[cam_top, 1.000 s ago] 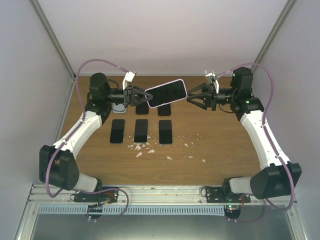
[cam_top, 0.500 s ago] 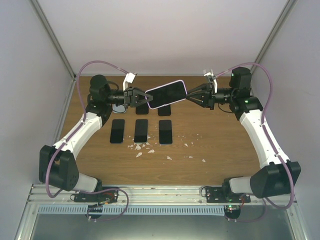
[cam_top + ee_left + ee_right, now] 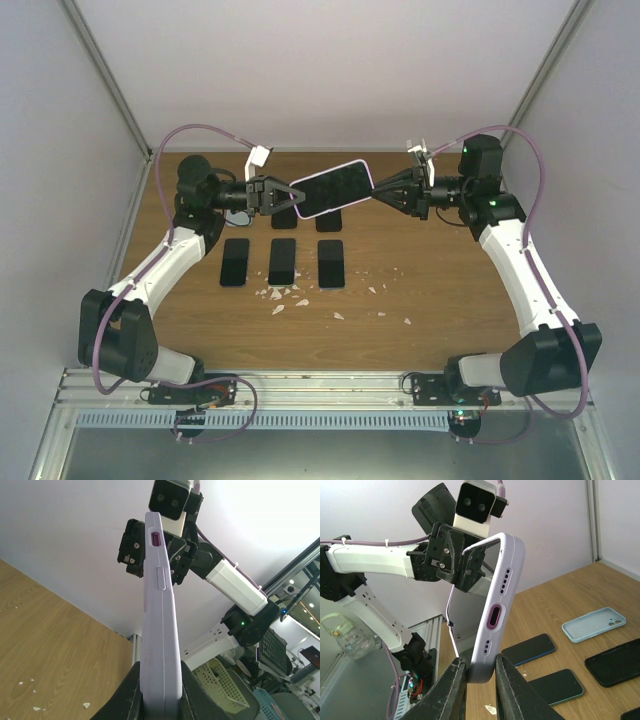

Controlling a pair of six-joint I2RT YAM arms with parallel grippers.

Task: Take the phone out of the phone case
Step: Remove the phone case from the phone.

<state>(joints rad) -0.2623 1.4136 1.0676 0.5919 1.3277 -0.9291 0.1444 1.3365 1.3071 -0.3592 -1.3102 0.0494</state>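
The left gripper (image 3: 290, 193) is clamping one end and the right gripper (image 3: 377, 190) is partly open around the other end of the phone case (image 3: 502, 575) (likely soft-rimmed, its phone (image 3: 333, 187) stiff and slippery), suiting a corner peel.

The right gripper (image 3: 378, 190) has partly closed around the phone case (image 3: 333, 187).

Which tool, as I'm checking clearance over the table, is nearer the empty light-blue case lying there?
Left. The left tool hangs almost over the light-blue case, gripping one end of the cased phone; the right tool is partly open around the phone's other end, farther off.
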